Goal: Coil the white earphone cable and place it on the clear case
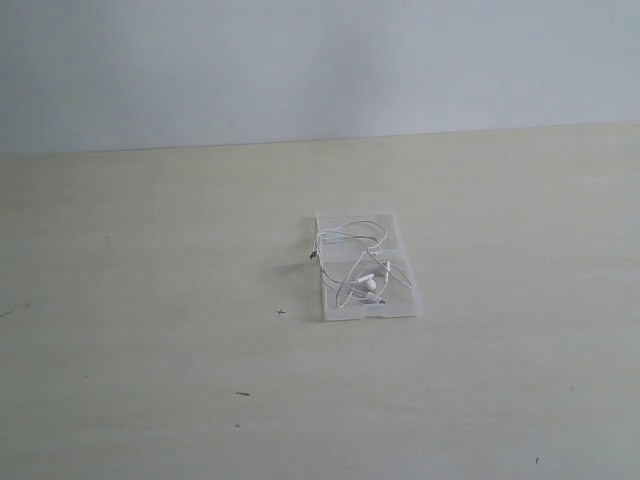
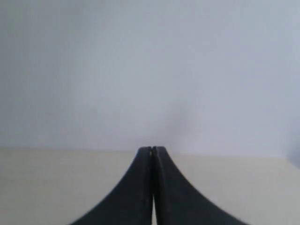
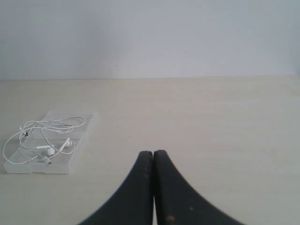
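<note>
Where the bench (image 1: 150, 400) lies nearest: pale cream, matte, flecked with a few dark specks (image 1: 242, 394).
Left pincer (image 2: 153, 149): clenched on nothing, its black curved fingers pressed together, pointing toward the wall.
Right pincer (image 3: 153, 153): clenched likewise, empty, well apart from the case.
Clear case (image 1: 405, 305): flat, transparent, lying mid-bench.
White earphone cable (image 1: 368, 284): thin, loosely looped, resting on the case, one loop past its edge.
Wall (image 1: 320, 70): plain, pale grey.
</note>
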Robot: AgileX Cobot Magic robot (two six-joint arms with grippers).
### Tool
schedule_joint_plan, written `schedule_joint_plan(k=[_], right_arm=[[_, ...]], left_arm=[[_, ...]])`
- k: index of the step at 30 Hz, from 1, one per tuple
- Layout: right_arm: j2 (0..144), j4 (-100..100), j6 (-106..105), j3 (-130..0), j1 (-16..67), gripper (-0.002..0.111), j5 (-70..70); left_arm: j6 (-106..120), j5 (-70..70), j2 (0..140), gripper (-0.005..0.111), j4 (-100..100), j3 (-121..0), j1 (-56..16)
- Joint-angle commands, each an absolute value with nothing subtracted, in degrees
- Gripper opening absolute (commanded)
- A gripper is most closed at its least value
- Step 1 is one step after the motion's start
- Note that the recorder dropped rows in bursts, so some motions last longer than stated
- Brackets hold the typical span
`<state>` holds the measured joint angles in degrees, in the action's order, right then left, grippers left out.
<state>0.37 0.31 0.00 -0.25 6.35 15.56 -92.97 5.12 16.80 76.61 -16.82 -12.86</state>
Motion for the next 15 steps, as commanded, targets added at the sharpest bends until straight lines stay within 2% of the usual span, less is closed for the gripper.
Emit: schedule_joint_plan(k=[1, 6, 8, 11, 15], right_arm=[[0.00, 0.00, -0.45, 0.00, 6.03, 0.000, 15.24], [0.00, 0.00, -0.45, 0.00, 6.03, 0.000, 15.24], [0.00, 0.00, -0.45, 0.00, 6.03, 0.000, 15.24], [0.00, 0.00, -0.45, 0.00, 6.03, 0.000, 15.24], [0.00, 0.00, -0.45, 0.00, 6.03, 0.000, 15.24]], left_arm=[[-98.11, 4.42, 7.27, 0.000, 75.97, -16.90, -11.25], [-109.34, 5.43, 0.64, 0.000, 74.03, -19.61, -11.25], [-103.97, 9.52, 0.44, 0.000, 74.72, -21.20, -11.25], [-78.40, 17.54, 0.44, 0.000, 71.52, -22.15, -11.25], [-29.29, 26.62, 0.44, 0.000, 52.14, -22.15, -11.25]])
